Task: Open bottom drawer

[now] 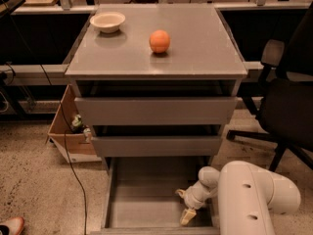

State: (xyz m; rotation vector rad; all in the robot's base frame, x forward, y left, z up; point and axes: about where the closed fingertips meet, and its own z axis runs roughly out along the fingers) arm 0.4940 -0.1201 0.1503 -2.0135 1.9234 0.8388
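Observation:
The bottom drawer (pixel 142 199) of the grey cabinet is pulled out toward me, and its plain grey tray is bare inside. Its front panel lies at the lower edge of the view. My gripper (pixel 184 204) hangs on the white arm (pixel 249 199) inside the drawer's right front part, with its two tan fingers spread apart and nothing between them. The middle drawer (pixel 156 145) and the top drawer (pixel 155 110) above it are pushed in.
An orange (pixel 159 41) and a white bowl (pixel 107 21) sit on the cabinet top. A black office chair (pixel 288 102) stands to the right. A cardboard box (pixel 68 136) and a cable are on the floor to the left.

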